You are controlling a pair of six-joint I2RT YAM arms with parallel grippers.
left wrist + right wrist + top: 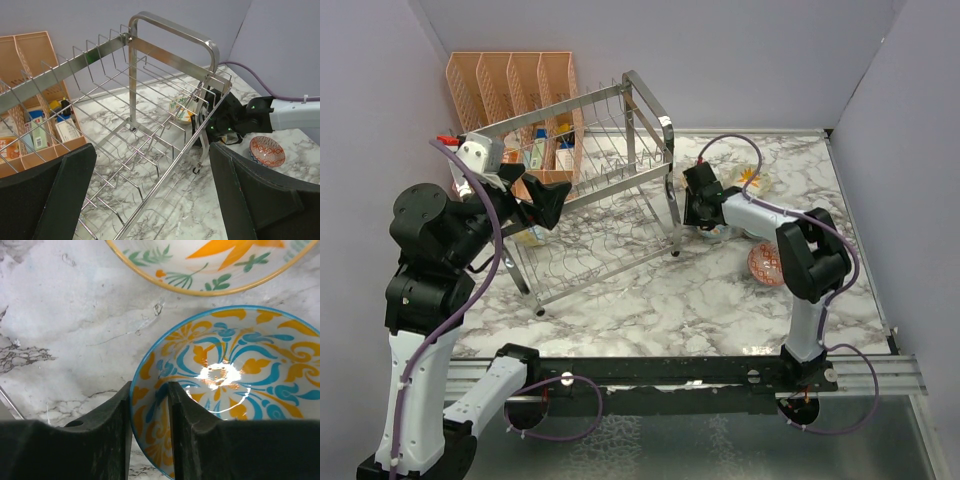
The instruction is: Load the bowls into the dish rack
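So, we're on the pick-up: the right gripper (149,390) sits nearly closed astride the rim of the blue-yellow bowl (225,385), in the right half of the desk (620,310) toward the far edge. We can't tell if it's biting yet. Next we need a firm pinch, a lift, then tipping it between the dish rack (132,75) tines. The left gripper (558,203) hangs spread wide. No readable labels.

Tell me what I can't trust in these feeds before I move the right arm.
- Right wrist: right gripper straddles the rim of the blue-yellow bowl; clamped or not, cannot tell; right and bottom edges crop the bowl.
- Right wrist: orange-flower bowl cut off by top edge.
- Top external: red-orange bowl partly hidden by the elbow of the right arm.
- Top external: blue-yellow bowl mostly hidden under the right gripper.
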